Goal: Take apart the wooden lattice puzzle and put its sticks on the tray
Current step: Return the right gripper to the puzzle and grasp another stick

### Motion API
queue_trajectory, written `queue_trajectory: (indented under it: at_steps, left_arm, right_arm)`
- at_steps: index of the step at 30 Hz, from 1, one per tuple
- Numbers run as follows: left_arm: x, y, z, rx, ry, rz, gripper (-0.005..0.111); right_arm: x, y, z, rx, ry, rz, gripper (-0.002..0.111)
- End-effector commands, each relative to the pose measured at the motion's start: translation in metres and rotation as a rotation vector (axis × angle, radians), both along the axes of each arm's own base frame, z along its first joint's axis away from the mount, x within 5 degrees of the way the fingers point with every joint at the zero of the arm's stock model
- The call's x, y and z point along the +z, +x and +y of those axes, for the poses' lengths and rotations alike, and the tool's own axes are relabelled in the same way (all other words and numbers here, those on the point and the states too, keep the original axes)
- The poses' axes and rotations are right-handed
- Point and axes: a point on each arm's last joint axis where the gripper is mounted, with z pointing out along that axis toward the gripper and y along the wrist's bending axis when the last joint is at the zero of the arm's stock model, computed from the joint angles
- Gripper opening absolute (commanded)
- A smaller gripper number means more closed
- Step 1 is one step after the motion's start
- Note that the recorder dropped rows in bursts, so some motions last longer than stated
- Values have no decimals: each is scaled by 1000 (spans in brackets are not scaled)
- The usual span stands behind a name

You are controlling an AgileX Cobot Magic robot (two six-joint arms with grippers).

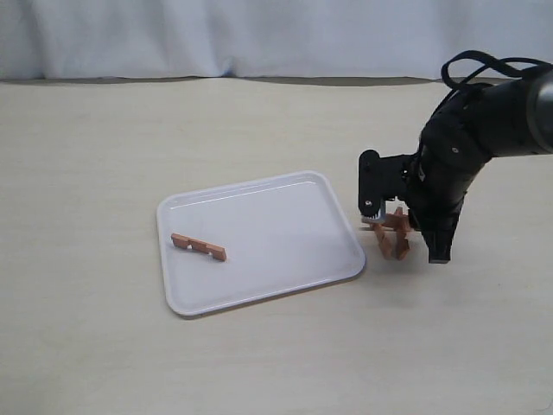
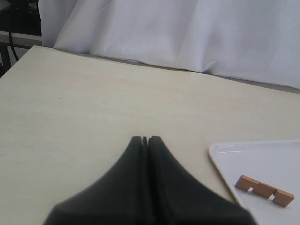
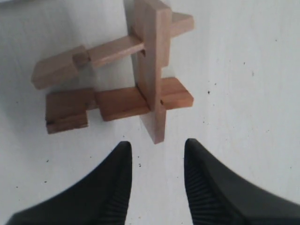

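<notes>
The wooden lattice puzzle (image 1: 390, 232) lies on the table just right of the white tray (image 1: 285, 216). In the right wrist view three sticks (image 3: 140, 75) still interlock: one upright bar crossed by two flat ones. My right gripper (image 3: 157, 149) is open, its tips just short of the upright bar's end and touching nothing. One loose notched stick (image 1: 199, 246) lies on the tray's left part, also seen as a stick (image 2: 265, 190) in the left wrist view. My left gripper (image 2: 145, 139) is shut and empty, over bare table left of the tray (image 2: 225, 161).
The right arm (image 1: 467, 147) reaches down over the puzzle from the right. A white cloth backdrop (image 1: 259, 35) hangs along the table's far edge. Pale tabletop (image 1: 104, 346) surrounds the tray.
</notes>
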Motion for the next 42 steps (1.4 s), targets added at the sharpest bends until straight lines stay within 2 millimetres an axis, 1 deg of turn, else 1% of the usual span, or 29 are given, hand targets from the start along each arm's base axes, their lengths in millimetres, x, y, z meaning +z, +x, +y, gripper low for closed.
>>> queue_trajectory:
  at_steps: [1,11,19,23,25,26,27,28,34,36,41,42]
  left_arm:
    - [0,0,0,-5,-4,-11,0]
    - [0,0,0,-5,-4,-11,0]
    - [0,0,0,-5,-4,-11,0]
    - [0,0,0,-5,-4,-11,0]
    - [0,0,0,-5,-4,-11,0]
    - [0,0,0,-5,-4,-11,0]
    - [0,0,0,-5,-4,-11,0]
    - [0,0,0,-5,-4,-11,0]
    - [0,0,0,-5,-4,-11,0]
    - [0,0,0,-5,-4,-11,0]
    - [0,0,0,-5,-4,-11,0]
    - [0,0,0,-5,-4,-11,0]
  right_arm:
    - [-1,0,-1,-11,13,-5,35]
    - [-1,1,0,-6,23,-21,35]
    - [-19,2,0,-8,21,28,35]
    - [-19,4,1,1,27,7,35]
    - [-19,5,1,6,31,-4,31]
    - [-19,5,1,9,30,-3,26]
    - [-19,5,1,12,29,-2,13]
    - [-19,5,1,11,28,0,5]
    - [-19,1,-3,13,-15,48,5]
    - [-16,-2,-4,6,-29,67,5]
    - [5,-4,-4,-3,-25,15,5]
    - [14,-5,-3,-8,-18,-10,5]
